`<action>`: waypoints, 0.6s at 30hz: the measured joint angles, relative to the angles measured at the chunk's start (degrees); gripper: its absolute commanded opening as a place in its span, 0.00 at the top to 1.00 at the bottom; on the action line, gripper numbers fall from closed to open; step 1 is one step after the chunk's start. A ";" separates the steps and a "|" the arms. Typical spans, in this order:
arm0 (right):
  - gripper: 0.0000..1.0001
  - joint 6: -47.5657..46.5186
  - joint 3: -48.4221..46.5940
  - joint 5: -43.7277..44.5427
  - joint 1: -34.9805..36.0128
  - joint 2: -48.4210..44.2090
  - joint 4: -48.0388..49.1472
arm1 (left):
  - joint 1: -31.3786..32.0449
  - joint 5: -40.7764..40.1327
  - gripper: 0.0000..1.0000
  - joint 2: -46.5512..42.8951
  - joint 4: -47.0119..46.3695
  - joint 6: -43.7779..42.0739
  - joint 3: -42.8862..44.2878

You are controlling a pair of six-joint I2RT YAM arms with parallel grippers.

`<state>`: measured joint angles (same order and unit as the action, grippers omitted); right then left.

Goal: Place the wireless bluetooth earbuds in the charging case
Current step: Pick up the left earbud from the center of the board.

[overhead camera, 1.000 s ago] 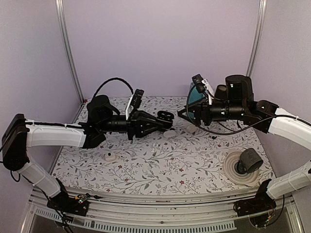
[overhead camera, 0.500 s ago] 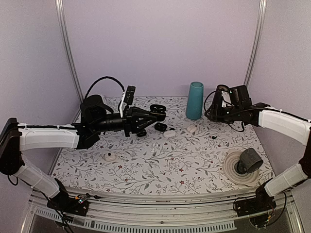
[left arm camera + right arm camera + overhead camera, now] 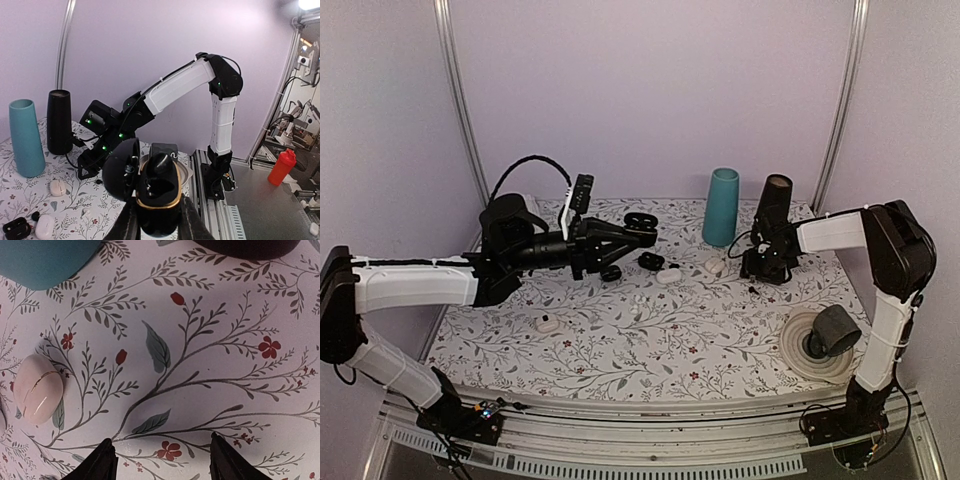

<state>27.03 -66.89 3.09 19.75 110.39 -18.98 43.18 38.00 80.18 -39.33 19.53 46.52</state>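
With the left gripper (image 3: pixel 159 222) clenched on the open black case (image 3: pixel 155 197), held up off the table (image 3: pixel 620 340), the right gripper (image 3: pixel 163 455) hangs released and empty near a tiny black earbud (image 3: pixel 751 290) (not yet between its jaws) and should centre over it before pinching gently.

The open black charging case (image 3: pixel 157 197) is gleaming as glossy plastic, with a shiny gold-toned band. The white case (image 3: pixel 38 395) is looking smooth and satiny. The floral table cover (image 3: pixel 210 330) and the teal tumbler (image 3: pixel 25 137) are looking matt.
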 measured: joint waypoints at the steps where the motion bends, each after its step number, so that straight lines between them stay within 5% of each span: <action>1: 0.38 0.24 0.00 0.07 0.00 0.00 -0.15 | -0.04 0.00 1.00 -0.46 0.02 -0.04 -0.09; 4: 0.46 0.81 0.48 0.42 0.00 -0.24 -0.13 | -0.09 0.07 1.00 -1.20 0.02 -0.11 -0.11; 18: 0.49 3.19 8.61 0.59 5.40 -6.82 -0.22 | -0.13 0.09 1.00 -1.20 0.24 -0.28 -0.11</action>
<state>30.22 -58.28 3.68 25.15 103.57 -19.20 43.05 38.09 78.98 -39.09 19.25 46.41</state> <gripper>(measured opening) 0.527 0.224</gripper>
